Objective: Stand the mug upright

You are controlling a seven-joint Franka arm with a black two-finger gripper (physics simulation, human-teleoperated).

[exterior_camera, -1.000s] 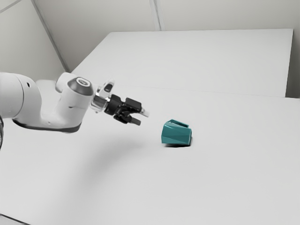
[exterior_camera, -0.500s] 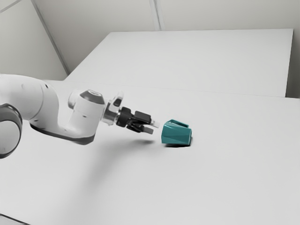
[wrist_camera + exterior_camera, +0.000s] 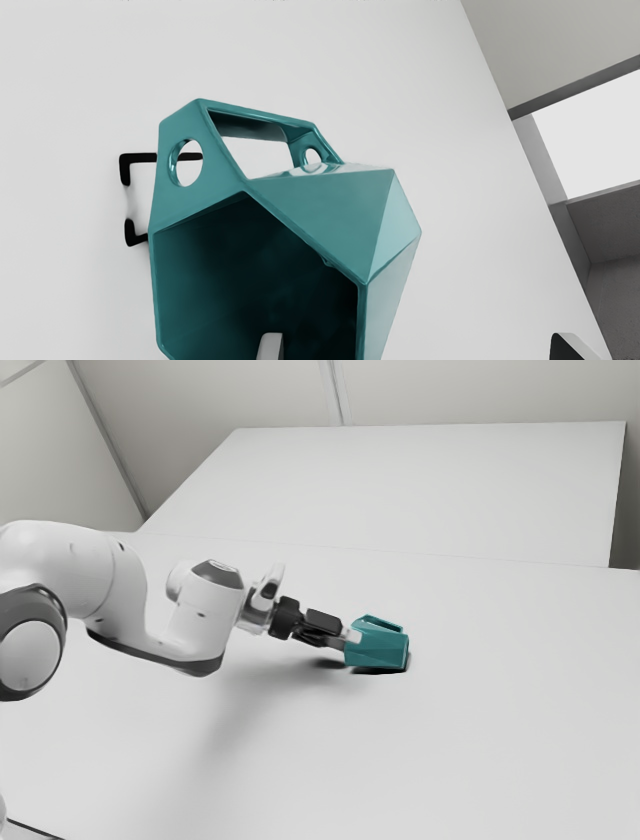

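Mug [image 3: 377, 646] lies on its side, judged rigid and slick; gripper [image 3: 420, 346], wide open, straddles its wall [image 3: 384, 300], a suitable hold.

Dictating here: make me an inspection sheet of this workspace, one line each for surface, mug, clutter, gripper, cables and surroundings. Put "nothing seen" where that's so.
Surface: pale, plain table.
Mug: teal mug on its side, handle up, mouth toward the gripper.
Clutter: black bracket-like marks past the handle; can't tell what they are.
Gripper: open, one fingertip at the mug's mouth, the other outside it.
Cables: nothing seen.
Surroundings: pale walls.
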